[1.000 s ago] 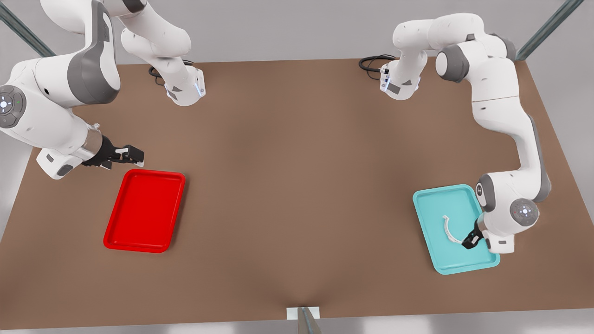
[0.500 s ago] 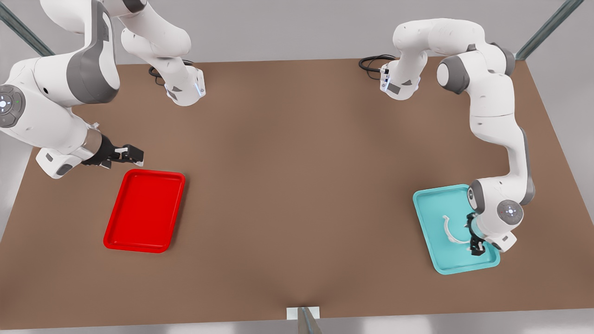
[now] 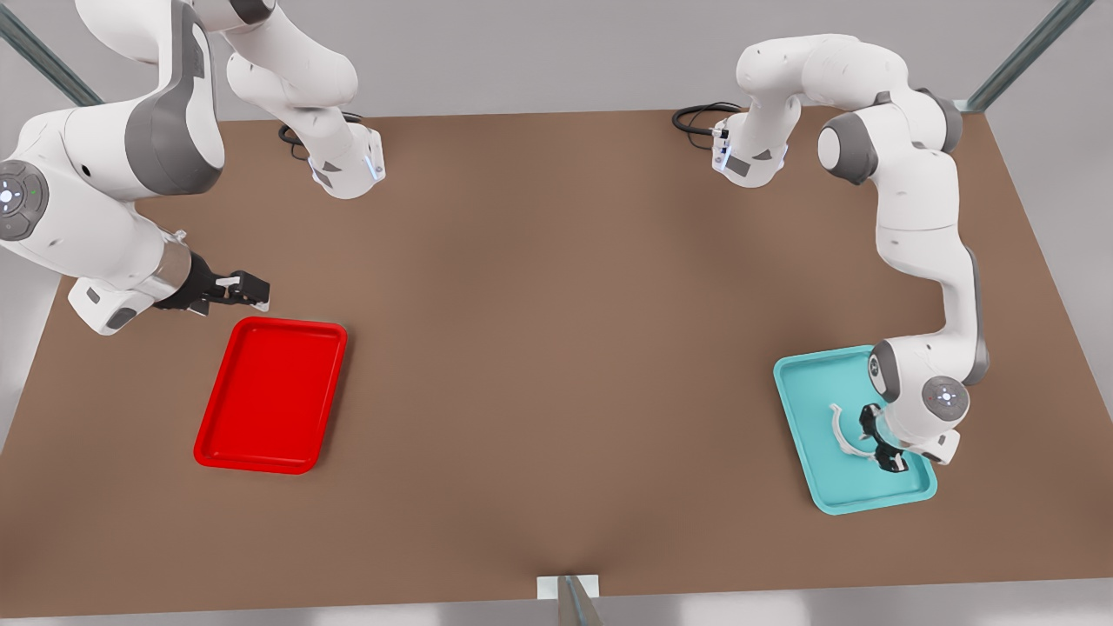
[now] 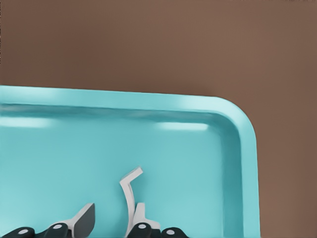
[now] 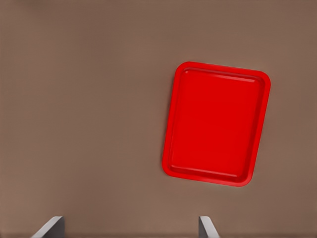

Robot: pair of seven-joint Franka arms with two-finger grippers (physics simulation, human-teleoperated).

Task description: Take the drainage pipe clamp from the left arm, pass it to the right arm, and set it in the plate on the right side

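The drainage pipe clamp (image 3: 839,432), a thin white arc, lies flat in a teal tray (image 3: 822,374) at the front view's right. My left gripper (image 3: 878,442) is low over that tray, open, at the clamp's near end. In the left wrist view the clamp (image 4: 130,191) runs up between the two fingertips (image 4: 82,221), close against one of them. My right gripper (image 3: 248,291) hovers open at the front view's left, just beyond the far corner of the red plate (image 3: 271,396). The plate (image 5: 216,124) holds nothing in the right wrist view.
Both trays rest on a brown table (image 3: 556,330). The two arm bases (image 3: 348,169) stand at the far edge with black cables (image 3: 696,117) beside them. A small metal post (image 3: 569,596) sits at the middle of the near edge.
My left gripper has turned over the teal tray, and its fingers still sit at the clamp's end. The right arm has stayed where it was.
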